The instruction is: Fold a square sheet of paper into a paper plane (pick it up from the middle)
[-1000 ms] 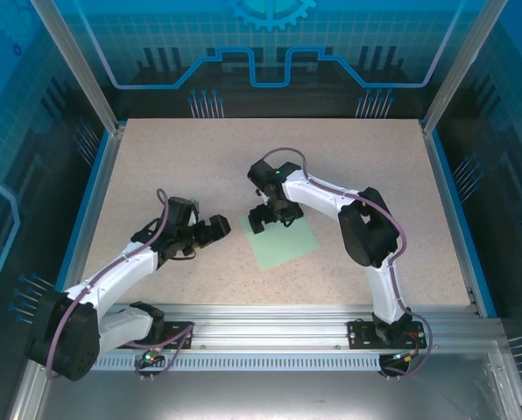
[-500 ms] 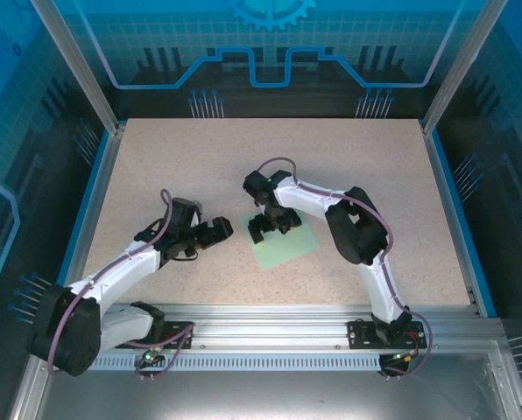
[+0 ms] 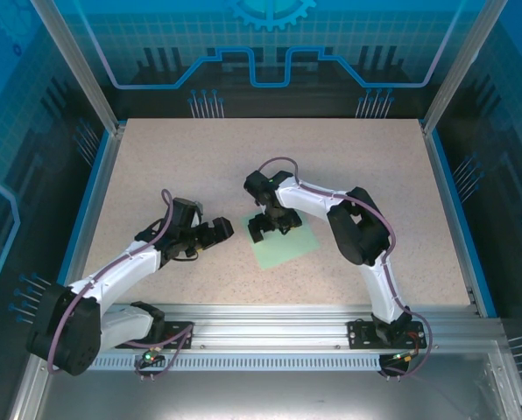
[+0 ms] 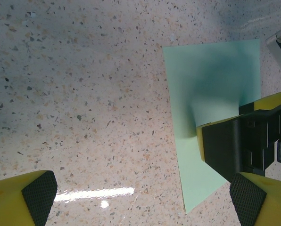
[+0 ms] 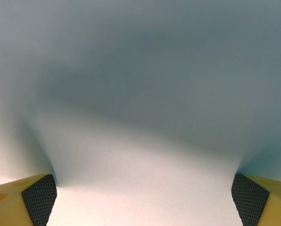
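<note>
right gripper [image 5: 144,203] [image 3: 269,229] fingers spread wide, black textured pads [image 5: 39,197] at the two bottom corners of its wrist view, nothing clamped between them. both tips sit down on the square sheet of paper [image 5: 140,94] [image 3: 289,246] [image 4: 211,80]. shadows curve off each pad across the pale green surface, so the tips look like they touch it, though whether they press in is hard to tell. from the left wrist view one black finger [image 4: 223,148] of that gripper stands on the sheet toward its right side, yellow body behind it, and dark shade falls on the paper next to it. left gripper [image 4: 143,201] [image 3: 219,231] also wide apart and holding nothing, pads [image 4: 38,195] low in its view over bare speckled table [image 3: 200,157], glare streak on the surface between them. in the top view it hangs just left of the sheet, pointing toward it, apart from the right gripper. sheet lies flat on the table, a bit near of centre, turned like a diamond, one corner toward the left gripper. plain mint green, unfolded, no crease visible. the right arm reaches in from the right and bends back over the sheet's far left part, and the left arm stretches in low from the near left.
</note>
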Tool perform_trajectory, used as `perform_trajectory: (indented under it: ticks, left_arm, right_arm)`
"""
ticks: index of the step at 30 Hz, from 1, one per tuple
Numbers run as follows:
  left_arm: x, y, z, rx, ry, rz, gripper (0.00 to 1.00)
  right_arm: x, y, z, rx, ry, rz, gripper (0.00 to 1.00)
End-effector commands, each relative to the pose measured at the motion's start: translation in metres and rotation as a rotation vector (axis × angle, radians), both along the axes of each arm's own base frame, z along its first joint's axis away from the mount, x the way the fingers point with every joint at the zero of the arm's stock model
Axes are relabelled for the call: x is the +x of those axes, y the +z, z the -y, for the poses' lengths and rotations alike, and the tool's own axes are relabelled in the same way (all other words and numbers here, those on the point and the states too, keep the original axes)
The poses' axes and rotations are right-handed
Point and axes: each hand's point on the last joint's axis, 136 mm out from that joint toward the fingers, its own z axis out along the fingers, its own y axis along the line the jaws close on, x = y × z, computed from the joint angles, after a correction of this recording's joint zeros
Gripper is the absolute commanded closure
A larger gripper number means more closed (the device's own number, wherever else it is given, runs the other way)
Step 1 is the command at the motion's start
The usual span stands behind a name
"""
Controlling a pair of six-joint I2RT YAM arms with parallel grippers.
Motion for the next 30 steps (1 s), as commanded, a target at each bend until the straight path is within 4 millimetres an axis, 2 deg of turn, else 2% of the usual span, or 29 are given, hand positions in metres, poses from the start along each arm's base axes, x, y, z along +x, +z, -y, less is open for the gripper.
perform_trajectory:
  ticks: [1,5,11,17,20,30]
  left_arm:
    - [-0.002,0.002,0.007,-0.007,-0.043,0.007,0.02]
    - [-0.002,0.001,0.009,-0.006,-0.049,0.006,0.02]
    - [-0.003,-0.003,0.009,0.002,-0.055,-0.004,0.01]
    - [-0.003,-0.003,0.009,0.007,-0.059,-0.004,0.02]
    - [-0.003,-0.003,0.009,0.01,-0.06,-0.004,0.01]
    - [-0.005,-0.003,0.008,0.013,-0.058,-0.005,0.01]
  right_arm:
    - [0.004,0.023,0.003,-0.001,-0.021,0.03,0.01]
    - [0.004,0.014,0.009,-0.048,-0.03,0.025,0.01]
    - [-0.009,-0.016,0.006,-0.051,-0.022,-0.054,0.0]
    - [-0.018,-0.038,0.012,-0.094,-0.029,-0.095,0.01]
    - [-0.02,-0.042,0.014,-0.098,-0.03,-0.104,0.02]
    - [-0.016,-0.034,0.014,-0.048,-0.041,-0.106,0.13]
